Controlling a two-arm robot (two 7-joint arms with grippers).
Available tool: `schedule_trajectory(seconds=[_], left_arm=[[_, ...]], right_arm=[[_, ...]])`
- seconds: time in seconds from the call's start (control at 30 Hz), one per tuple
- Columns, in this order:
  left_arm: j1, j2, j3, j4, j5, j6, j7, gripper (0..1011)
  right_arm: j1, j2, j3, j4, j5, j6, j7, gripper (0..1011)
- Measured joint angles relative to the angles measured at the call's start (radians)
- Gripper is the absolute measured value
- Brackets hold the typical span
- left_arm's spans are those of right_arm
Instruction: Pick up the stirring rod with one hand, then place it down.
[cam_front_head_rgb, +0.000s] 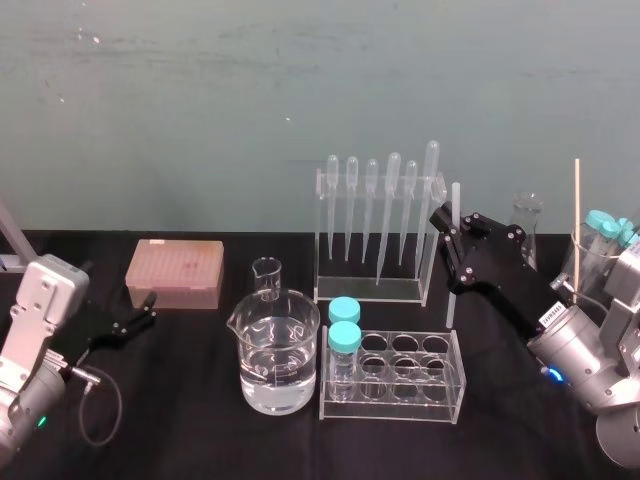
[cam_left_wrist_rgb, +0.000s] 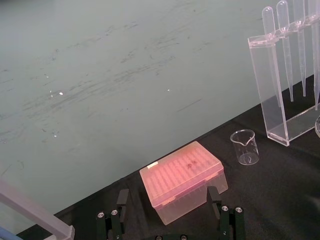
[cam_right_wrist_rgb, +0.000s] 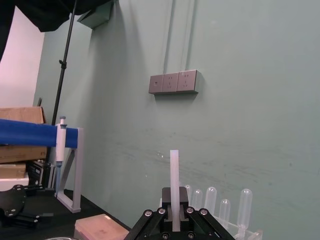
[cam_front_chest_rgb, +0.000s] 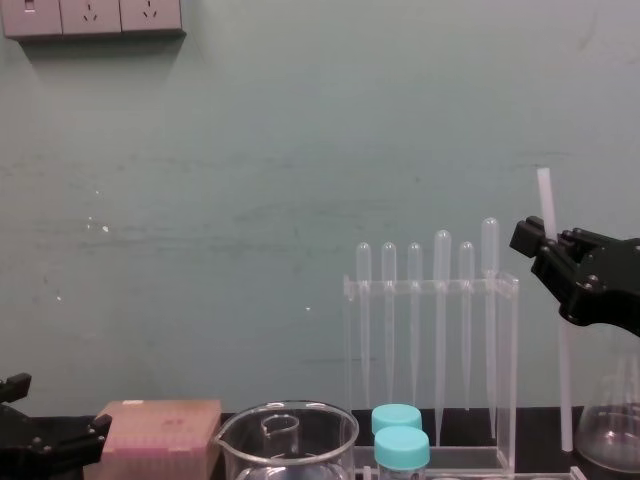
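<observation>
Right gripper (cam_front_head_rgb: 447, 228) is pinching the stirring rod (cam_front_head_rgb: 450, 262). Its fingers (cam_right_wrist_rgb: 184, 200) are pressed together on it from both sides, gripping in the upper part of its length. A short stub pokes up above the fingers and the long remainder hangs below the gripper toward the table (cam_front_head_rgb: 200, 430). I can't tell whether the lower tip is on the cloth or just off it. The rod is held near vertical, probably because that keeps it out of the clutter: the pipette rack (cam_front_head_rgb: 375, 232) sits just beside the gripper on its left, and the rod runs parallel to the rack's end post without visibly touching it. The test-tube rack (cam_front_head_rgb: 395, 377) is below the gripper and on the robot's side of the rod tip. A flask (cam_front_head_rgb: 527, 222) stands near the gripper on its right. Tilting the rod either way here would risk clipping glassware, so my read is that the set-down wants a clear patch first. Further left of the gripper, past the racks, is the large beaker (cam_front_head_rgb: 275, 357) with water in it. The left gripper (cam_front_head_rgb: 135, 318) is well apart at the far left, low over the table, idle. Its fingers are spread and empty, and the pink tip box (cam_left_wrist_rgb: 182, 180) sits just ahead of it.
</observation>
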Motion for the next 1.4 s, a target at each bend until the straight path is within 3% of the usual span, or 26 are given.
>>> schedule_trajectory(seconds=[0.77,1.4], left_arm=[[0.0,0.0,0.0,0.0,0.0,0.0,0.0,1000],[0.0,0.0,0.0,0.0,0.0,0.0,0.0,1000]], right_arm=[[-0.059,0.026,0.029,-0.102,0.001,0.116,0.059,66],[-0.044,0.025,-0.001,-0.059,0.003,0.164,0.106,66]])
